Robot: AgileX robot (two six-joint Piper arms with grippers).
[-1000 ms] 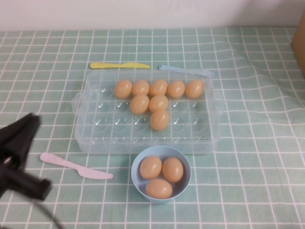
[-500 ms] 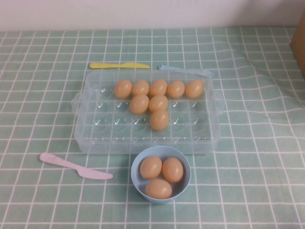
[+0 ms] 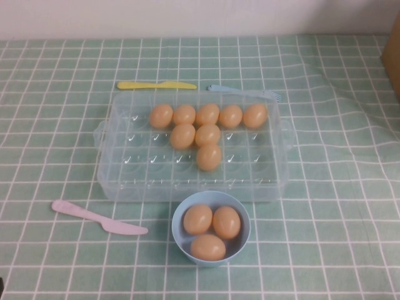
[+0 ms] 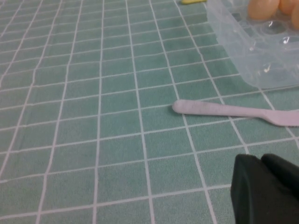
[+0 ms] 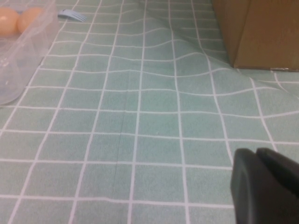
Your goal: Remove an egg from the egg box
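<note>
While neither arm shows in the high view, each wrist camera catches its own gripper low over the green checked tablecloth point(image 3: 50, 144). The left gripper point(image 4: 268, 189) is a dark mass near the handle end of the pink plastic knife point(image 4: 233, 111), apart from it, and its fingers are shut. The right gripper point(image 5: 264, 186) sits over bare cloth on the right side, well apart from the egg box, with a brown cardboard box point(image 5: 261, 30) farther off; its fingers are likewise shut. Neither one has hold of anything that shows.

Nearest the robot stands a small light-blue bowl point(image 3: 178, 232) with three eggs in it. Just beyond, almost touching the bowl's far rim, lies the clear egg box point(image 3: 125, 169). Eight eggs sit in its cells: one egg point(image 3: 209, 157) nearest the bowl, two in the row behind it, five along the far row. Past the box lie a yellow plastic knife point(image 3: 156, 85) and a blue plastic fork point(image 3: 244, 92), both just beside its far wall.
</note>
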